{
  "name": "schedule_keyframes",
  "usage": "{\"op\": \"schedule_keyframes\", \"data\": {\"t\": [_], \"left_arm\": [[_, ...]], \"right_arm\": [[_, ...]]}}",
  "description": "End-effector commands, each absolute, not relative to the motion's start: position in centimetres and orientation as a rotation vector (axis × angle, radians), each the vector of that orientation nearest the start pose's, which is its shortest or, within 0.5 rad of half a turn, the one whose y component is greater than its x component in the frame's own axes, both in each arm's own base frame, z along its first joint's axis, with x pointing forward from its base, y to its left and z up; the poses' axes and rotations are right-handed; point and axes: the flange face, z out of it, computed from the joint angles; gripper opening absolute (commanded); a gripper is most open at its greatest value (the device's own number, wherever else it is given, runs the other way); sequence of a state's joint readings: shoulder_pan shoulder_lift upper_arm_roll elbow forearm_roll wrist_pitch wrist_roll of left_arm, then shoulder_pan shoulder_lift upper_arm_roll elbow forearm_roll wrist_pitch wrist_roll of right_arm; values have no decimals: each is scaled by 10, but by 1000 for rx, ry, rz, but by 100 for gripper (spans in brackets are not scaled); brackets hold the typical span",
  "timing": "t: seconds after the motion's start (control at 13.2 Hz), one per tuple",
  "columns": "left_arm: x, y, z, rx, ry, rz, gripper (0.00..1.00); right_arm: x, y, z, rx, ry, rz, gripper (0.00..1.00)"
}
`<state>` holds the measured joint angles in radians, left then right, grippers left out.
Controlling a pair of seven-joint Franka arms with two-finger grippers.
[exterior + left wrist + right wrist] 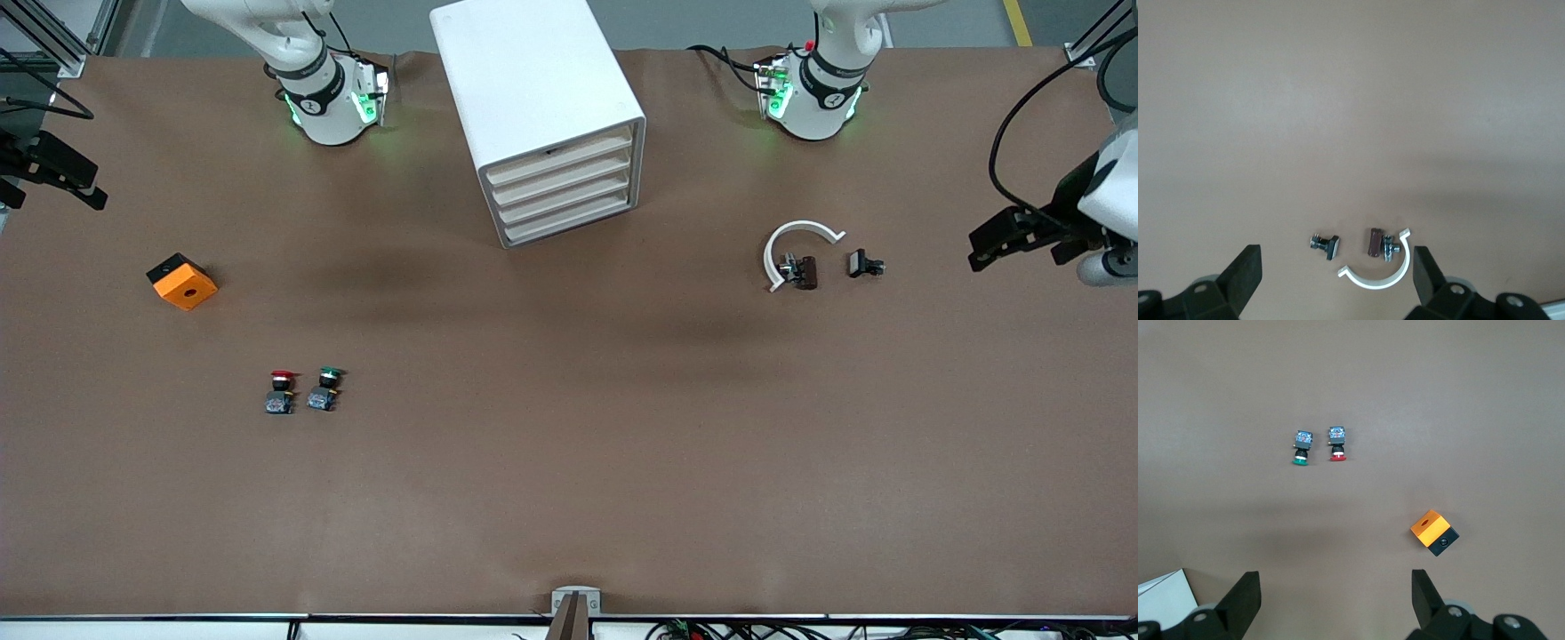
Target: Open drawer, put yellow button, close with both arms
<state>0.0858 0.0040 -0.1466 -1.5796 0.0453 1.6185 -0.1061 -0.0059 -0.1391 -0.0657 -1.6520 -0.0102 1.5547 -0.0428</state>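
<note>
Nearest my front camera, a red-capped button (281, 392) and a green-capped button (325, 389) are sitting on the table (569, 462); an orange block (181, 281) is lying farther back. I'm seeing the drawer (558, 156) sitting closed in its cabinet (533, 98), and no yellow button showing. My left wrist camera is showing the left end effector (1338, 273) hanging released over a white clamp (1379, 272). My right wrist camera is showing the right end effector (1337, 593) hanging released near that block.

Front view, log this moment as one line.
drawer: shut | yellow button: not seen | left gripper: open, moving | right gripper: open, waiting
</note>
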Motion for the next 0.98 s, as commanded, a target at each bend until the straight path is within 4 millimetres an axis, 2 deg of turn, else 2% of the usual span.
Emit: {"op": "schedule_keyframes", "data": {"t": [0.0, 0.08, 0.3, 0.68, 0.91], "left_arm": [[529, -21, 628, -3127, -50, -60, 100], [524, -17, 631, -3128, -44, -55, 100], [503, -22, 640, -3127, -2, -1, 100], [486, -28, 642, -3122, 43, 5, 100], [483, -44, 644, -3115, 84, 0, 100]], "right_arm": [[498, -41, 660, -3127, 66, -65, 100], [497, -41, 659, -3127, 66, -53, 100], [495, -42, 659, -3124, 92, -32, 100], [494, -40, 657, -3090, 97, -6, 100], [494, -39, 657, -3090, 90, -3, 100]]}}
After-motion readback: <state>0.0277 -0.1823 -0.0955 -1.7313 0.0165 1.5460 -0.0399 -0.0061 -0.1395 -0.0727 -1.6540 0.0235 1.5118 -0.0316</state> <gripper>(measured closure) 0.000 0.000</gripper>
